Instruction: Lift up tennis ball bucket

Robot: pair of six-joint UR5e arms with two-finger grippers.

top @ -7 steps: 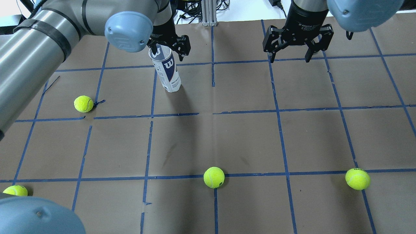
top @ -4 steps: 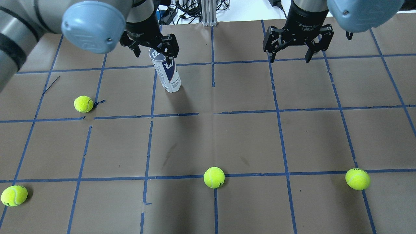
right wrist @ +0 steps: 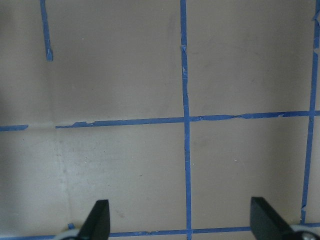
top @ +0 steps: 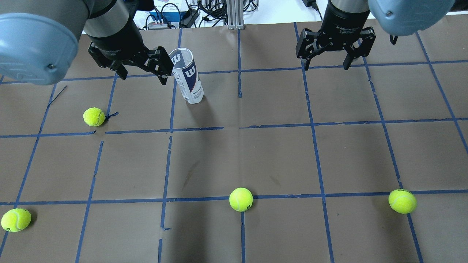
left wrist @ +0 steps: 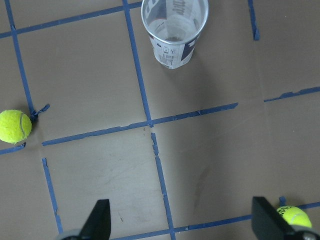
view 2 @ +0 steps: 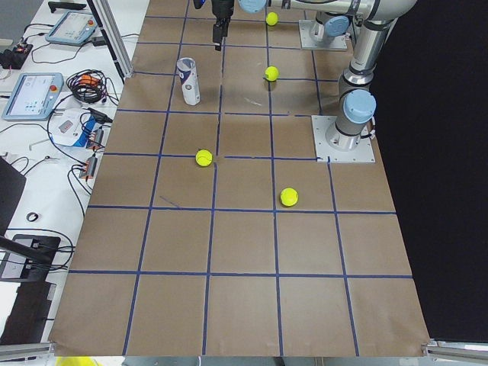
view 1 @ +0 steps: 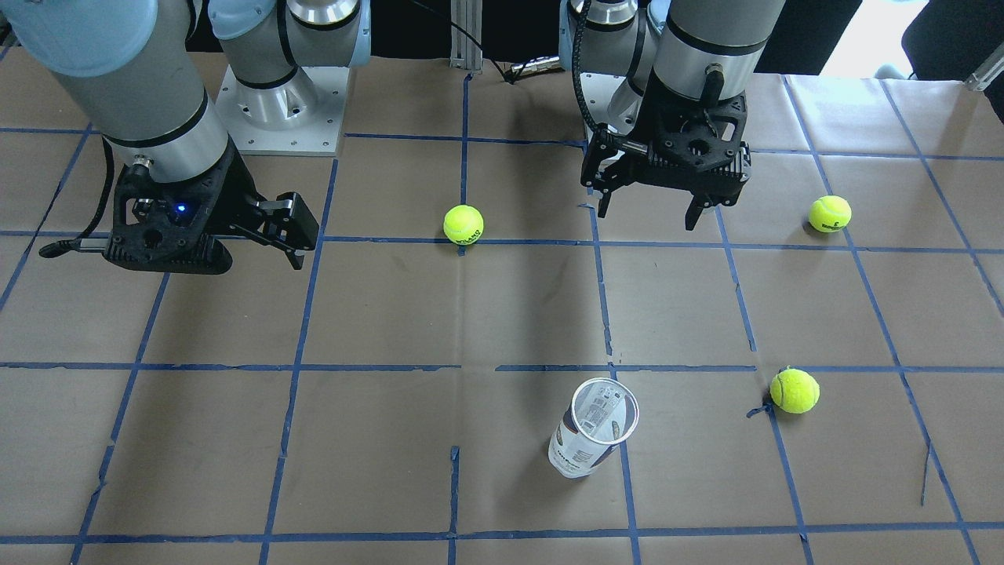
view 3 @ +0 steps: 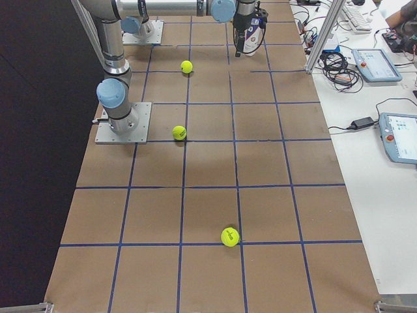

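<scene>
The tennis ball bucket (top: 188, 78) is a clear can with a white and navy Wilson label. It stands upright on the brown table at the far left-centre, its open top empty, and nothing touches it. It also shows in the front view (view 1: 596, 428) and at the top of the left wrist view (left wrist: 174, 30). My left gripper (top: 142, 76) is open and empty, raised just to the left of the can's top. It also shows in the front view (view 1: 647, 218) and in the left wrist view (left wrist: 182, 225). My right gripper (top: 326, 67) is open and empty over the far right of the table.
Several yellow-green tennis balls lie loose: one left of the can (top: 94, 116), one at near centre (top: 241, 199), one at near right (top: 402, 201), one at near left (top: 15, 219). Blue tape lines grid the brown table (top: 278, 153). Cables lie beyond the far edge.
My left gripper has moved left, from straddling the can's top to beside it, still open. The can stays standing on the table. The right arm has not moved.
</scene>
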